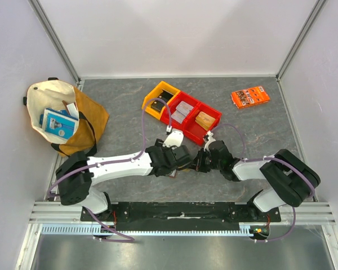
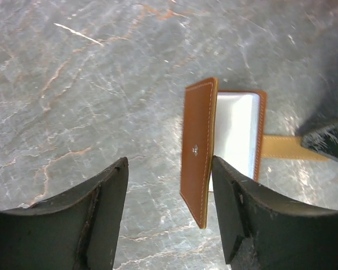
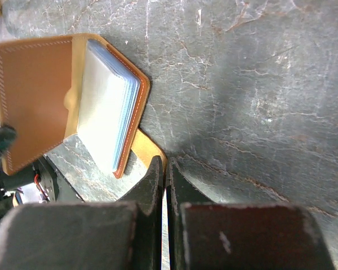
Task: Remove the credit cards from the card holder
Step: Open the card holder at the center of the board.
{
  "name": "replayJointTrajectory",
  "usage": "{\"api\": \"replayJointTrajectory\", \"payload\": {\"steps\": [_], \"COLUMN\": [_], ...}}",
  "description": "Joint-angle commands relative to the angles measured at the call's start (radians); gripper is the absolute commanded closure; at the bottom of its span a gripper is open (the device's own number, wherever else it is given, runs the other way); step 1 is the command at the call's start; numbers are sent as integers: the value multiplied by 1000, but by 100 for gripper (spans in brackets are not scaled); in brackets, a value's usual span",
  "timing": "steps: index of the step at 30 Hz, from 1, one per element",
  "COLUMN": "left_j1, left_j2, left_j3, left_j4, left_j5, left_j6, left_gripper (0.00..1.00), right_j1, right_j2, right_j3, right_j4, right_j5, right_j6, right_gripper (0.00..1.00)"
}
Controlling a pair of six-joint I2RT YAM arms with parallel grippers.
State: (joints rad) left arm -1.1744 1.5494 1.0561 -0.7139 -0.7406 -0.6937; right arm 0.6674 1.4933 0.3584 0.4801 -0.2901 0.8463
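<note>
Overhead, both arms (image 1: 124, 163) hide the holder (image 2: 236, 135). Left gripper (image 2: 170, 164) stands spread around its upright flap (image 2: 198, 152); right gripper (image 3: 164, 164) pinches the tab (image 2: 281, 147).

Robot lab cell, white panel walls (image 1: 174, 34), aluminium frame posts (image 1: 55, 39), grey marbled worktop (image 1: 121, 93), left arm (image 1: 118, 163) and right arm (image 1: 252, 169) bolted to a black plate (image 1: 152, 212)

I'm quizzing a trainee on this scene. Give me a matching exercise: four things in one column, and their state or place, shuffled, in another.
1. left gripper
2. right gripper
3. cards
4. orange packet

A. far right of the table
B. shut on the tab
C. open, by the holder
D. stacked in the open holder

Pairs: 1-C, 2-B, 3-D, 4-A
</note>
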Motion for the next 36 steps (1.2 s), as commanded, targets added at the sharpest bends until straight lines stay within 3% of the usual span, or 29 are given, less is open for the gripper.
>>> {"api": "replayJointTrajectory", "payload": {"steps": [1,7,13,20,23,26,31,36], "left_j1": [73,165,226,277,286,288,282,279], "left_j2": [-64,-72,-58,-48,-48,-58,-81,-91], "left_j3": [-36,-136,-238,-291,-307,-315,-327,-329], "left_j4": [30,90,162,225,252,263,280,284], "left_j5": [-48,-3,56,133,173,210,251,268], "left_j6": [-4,13,6,23,25,22,17,11], "left_gripper": [37,49,51,74,88,97,98,98], "right_j1": [0,0,0,0,0,-2,0,0], "right_j2": [-13,-13,-8,-27,-59,-105,-186,-246], "right_j3": [22,27,40,85,109,146,237,336], "right_j4": [-98,-133,-161,-238,-285,-353,-478,-555], "right_j5": [0,3,-1,0,5,12,35,37], "right_j6": [-65,-85,-99,-138,-151,-176,-220,-240], "right_gripper": [100,100,100,98,92,77,59,57]}}
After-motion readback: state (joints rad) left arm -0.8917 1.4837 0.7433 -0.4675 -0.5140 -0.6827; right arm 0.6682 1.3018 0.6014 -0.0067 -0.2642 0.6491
